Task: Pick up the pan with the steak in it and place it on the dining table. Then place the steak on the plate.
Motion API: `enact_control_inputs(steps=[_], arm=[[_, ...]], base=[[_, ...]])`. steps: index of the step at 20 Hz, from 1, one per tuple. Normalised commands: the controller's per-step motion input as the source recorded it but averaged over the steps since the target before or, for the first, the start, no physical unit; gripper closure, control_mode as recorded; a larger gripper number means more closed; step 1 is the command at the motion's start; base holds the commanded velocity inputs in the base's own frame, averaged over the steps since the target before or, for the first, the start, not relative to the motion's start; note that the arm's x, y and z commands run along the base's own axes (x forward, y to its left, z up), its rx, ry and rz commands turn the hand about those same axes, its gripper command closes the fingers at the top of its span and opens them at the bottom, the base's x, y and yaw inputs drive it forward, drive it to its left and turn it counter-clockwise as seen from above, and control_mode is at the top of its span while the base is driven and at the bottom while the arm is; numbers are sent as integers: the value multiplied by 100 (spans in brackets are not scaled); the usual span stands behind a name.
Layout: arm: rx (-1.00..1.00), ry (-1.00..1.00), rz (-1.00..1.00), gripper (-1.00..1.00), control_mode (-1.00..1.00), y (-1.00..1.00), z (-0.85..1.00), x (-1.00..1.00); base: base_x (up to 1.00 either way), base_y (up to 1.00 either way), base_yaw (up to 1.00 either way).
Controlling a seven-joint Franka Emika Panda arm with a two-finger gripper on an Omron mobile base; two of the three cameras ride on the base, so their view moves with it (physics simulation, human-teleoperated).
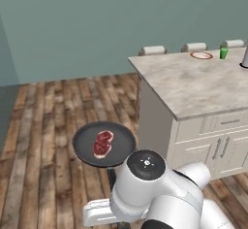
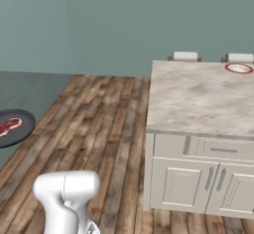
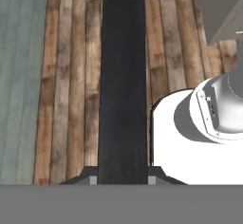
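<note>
A: Wood plank flooring (image 1: 53, 126) is running under everything, teal wall behind. Arm is sitting folded low at bottom centre of the left base view; the gripper (image 3: 122, 178) is clamping the pan's handle (image 3: 122, 76), seen in the hand view.

B: The pan (image 1: 104, 144) is hanging level above the floor, lower centre, the steak (image 1: 102, 142) lying inside.

A: The dining table (image 1: 193, 85) is filling the right side, its corner and cabinet doors standing between pan and the plate (image 1: 201, 55) at upper right. A green cup (image 1: 224, 53) is sitting just beside the plate. No writing readable.

Home kitchen: marble-top dining table (image 1: 193, 85) over white cabinets (image 2: 198, 183), plank floor (image 1: 48, 126).
</note>
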Motion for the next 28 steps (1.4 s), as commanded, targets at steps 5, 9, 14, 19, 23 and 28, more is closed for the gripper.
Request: enact_control_inputs(steps=[5, 9, 14, 19, 23, 28], arm=[[0, 0, 0, 100, 100, 0, 0, 0], [0, 0, 0, 100, 100, 0, 0, 0], [0, 0, 0, 100, 100, 0, 0, 0], [0, 0, 0, 100, 100, 0, 0, 0], [0, 0, 0, 100, 100, 0, 0, 0], [0, 0, 0, 100, 100, 0, 0, 0]], base=[[87, 0, 0], [92, 0, 0], [97, 4, 0], [100, 7, 0], [100, 8, 0], [100, 8, 0]])
